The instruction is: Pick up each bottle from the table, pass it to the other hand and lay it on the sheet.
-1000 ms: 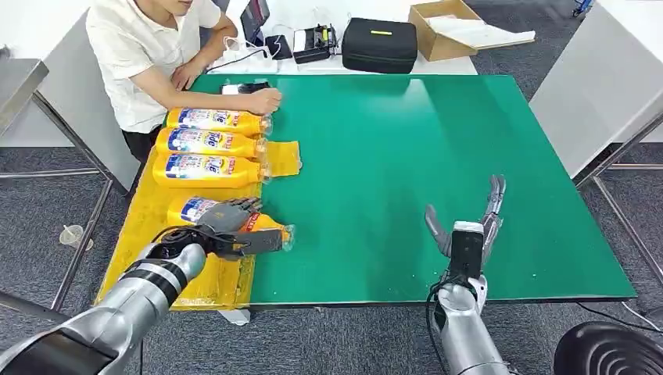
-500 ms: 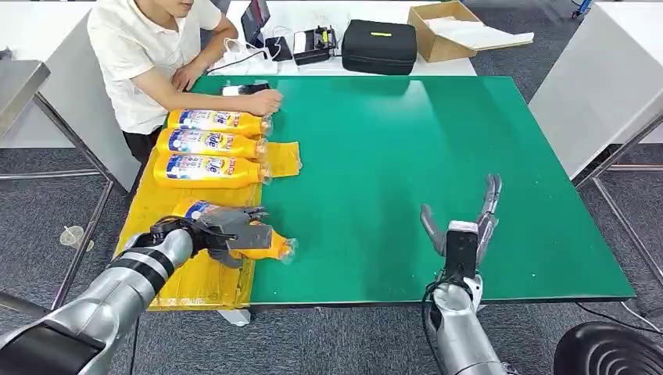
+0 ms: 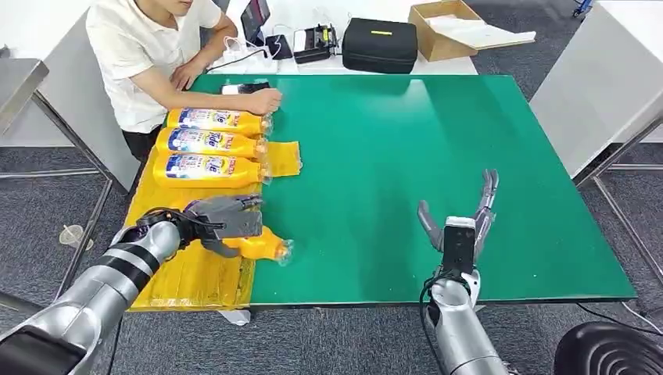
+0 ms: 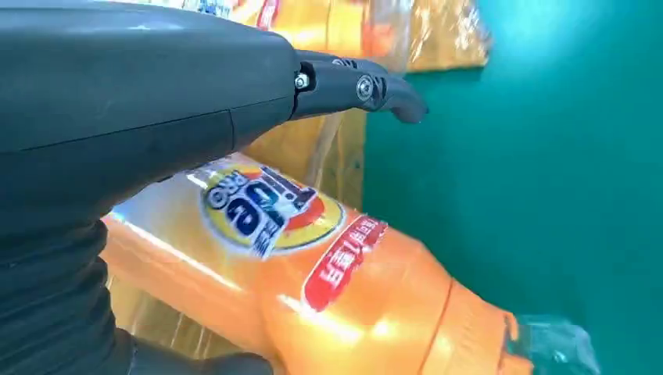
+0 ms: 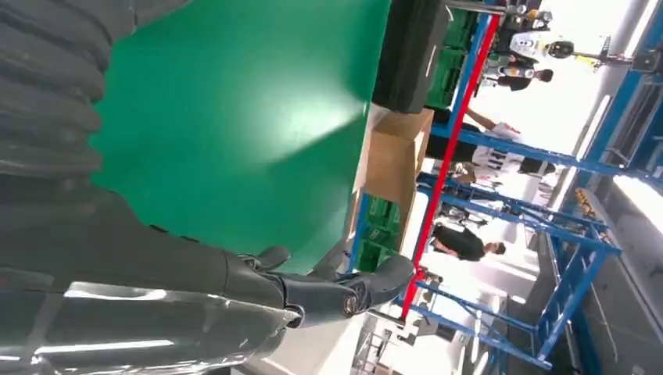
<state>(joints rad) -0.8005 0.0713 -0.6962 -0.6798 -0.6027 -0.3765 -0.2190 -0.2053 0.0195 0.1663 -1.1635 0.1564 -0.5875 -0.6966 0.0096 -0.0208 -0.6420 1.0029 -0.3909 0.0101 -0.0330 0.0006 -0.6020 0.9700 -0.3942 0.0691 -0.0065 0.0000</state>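
My left hand is open above the bottle, which already lies on the sheet under my palm, so there's nothing to let go of.

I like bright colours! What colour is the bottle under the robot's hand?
Orange-yellow, with a blue, red and white label. The bottle shows best in the left wrist view.

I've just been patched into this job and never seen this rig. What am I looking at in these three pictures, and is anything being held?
A humanoid robot with two silver arms. The wide picture looks down from its head; the other two come from cameras at its wrists. On the green table lies a yellow sheet with three orange bottles in a row. The left hand hovers open and empty above a fourth bottle over the sheet's edge. The right hand holds nothing, fingers spread. A person sits at the far corner.
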